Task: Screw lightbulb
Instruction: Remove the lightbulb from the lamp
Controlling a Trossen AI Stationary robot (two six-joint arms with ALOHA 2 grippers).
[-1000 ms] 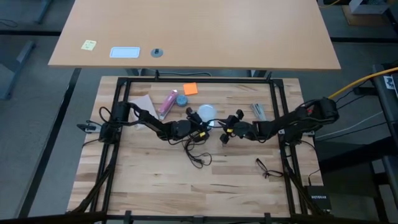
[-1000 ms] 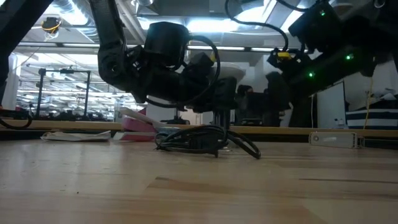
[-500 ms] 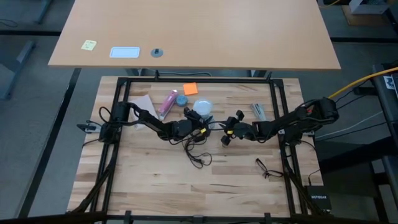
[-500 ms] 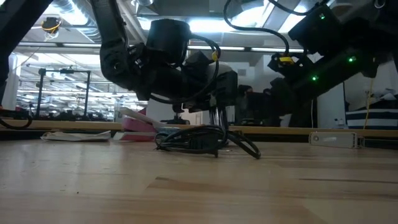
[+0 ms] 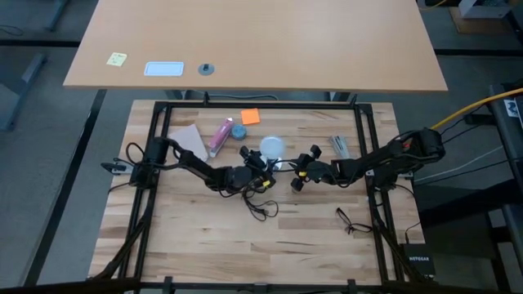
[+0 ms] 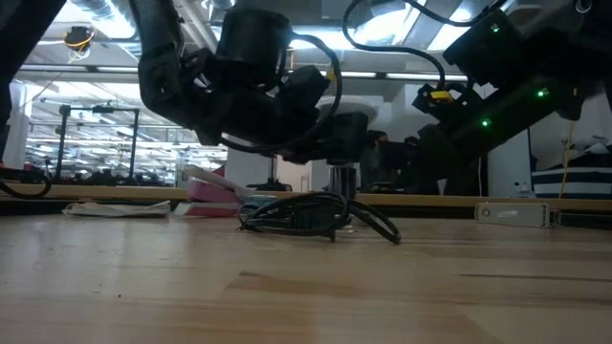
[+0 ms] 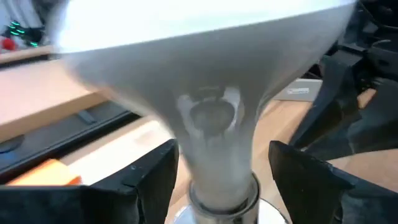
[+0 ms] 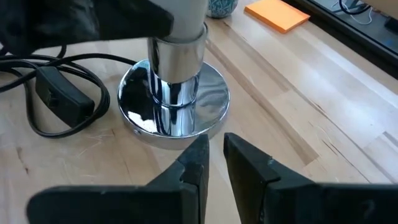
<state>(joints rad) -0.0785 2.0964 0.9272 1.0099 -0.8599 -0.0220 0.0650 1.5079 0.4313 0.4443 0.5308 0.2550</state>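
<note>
The lightbulb stands neck-down in the socket of the shiny lamp base, right between the fingers of our left hand, which are spread on either side of the neck and seem not to press on it. We judge the bulb seated but cannot tell how far it is threaded in, so more turns may be left. Our right hand waits just beside the base above the wooden surface, its fingers nearly pressed together on nothing.
</note>
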